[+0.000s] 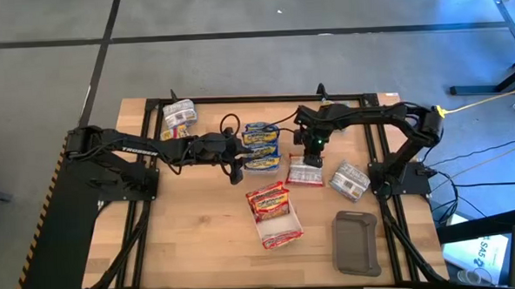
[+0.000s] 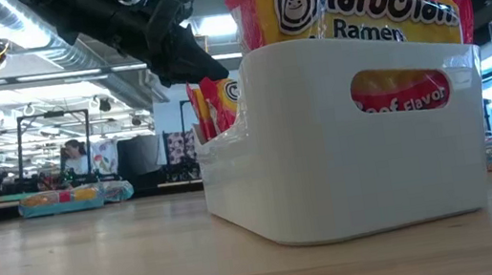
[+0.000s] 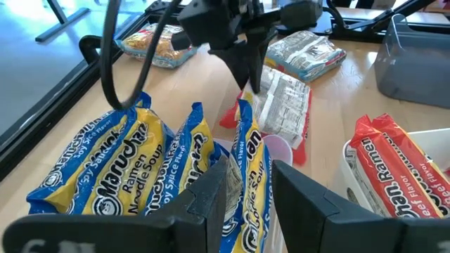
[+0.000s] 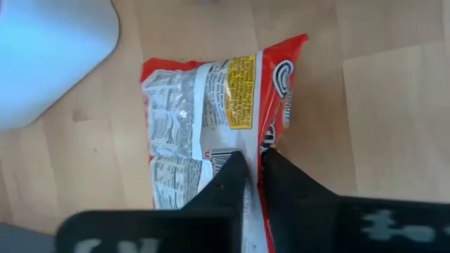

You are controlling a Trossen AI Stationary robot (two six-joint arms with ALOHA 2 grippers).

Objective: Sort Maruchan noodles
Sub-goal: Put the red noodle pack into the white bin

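Observation:
Several blue-yellow Maruchan noodle packets (image 1: 260,144) stand on edge side by side at the table's middle. My left gripper (image 3: 249,176) reaches in from the left and is part open around one of them. A red packet (image 1: 305,171) lies printed back up on the wood just right of them. My right gripper (image 4: 254,165) points down at it and is shut on its wrapper. Nearer the front edge, a white tray (image 2: 347,171) holds red-orange packets (image 1: 267,201). My left gripper has the upper edge of one upright blue-yellow packet (image 3: 247,158) between its two fingers. It comes from the table's left, slanting a little downward. The packet stands among the others. My right gripper pinches the red packet's upturned back (image 4: 261,144) near one end, between its two nearly closed fingers. The fingers come from above, slanting down. Whether that end is off the wood, I cannot tell.
A silver-grey packet (image 1: 350,180) lies right of the red one. A dark grey tray (image 1: 356,242) stands at the front right. Another packet (image 1: 178,117) lies at the far left corner. Bare wood shows at the front left.

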